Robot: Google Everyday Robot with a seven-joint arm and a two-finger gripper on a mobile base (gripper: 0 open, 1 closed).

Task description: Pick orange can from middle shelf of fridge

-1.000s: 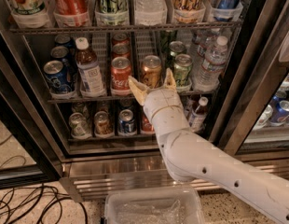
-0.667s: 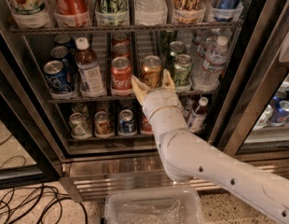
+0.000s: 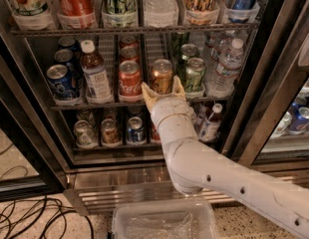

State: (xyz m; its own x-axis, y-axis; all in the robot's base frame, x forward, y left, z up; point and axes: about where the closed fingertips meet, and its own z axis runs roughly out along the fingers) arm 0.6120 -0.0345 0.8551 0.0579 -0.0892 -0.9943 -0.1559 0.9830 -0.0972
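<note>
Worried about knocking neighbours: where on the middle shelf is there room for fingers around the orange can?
The open gripper sits in front of the orange can. Slim gaps flank the can, toward the red Coca-Cola can and the green can. The rack lane behind it looks bare. Elsewhere the middle shelf is crowded: blue cans, tea bottle.

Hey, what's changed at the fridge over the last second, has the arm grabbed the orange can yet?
Not yet. The pincer barely moved in front of the orange can. It is open, with a fingertip showing on each side of the can's lower part. The orange can, the Coca-Cola can, the green can and the middle shelf stayed put.
</note>
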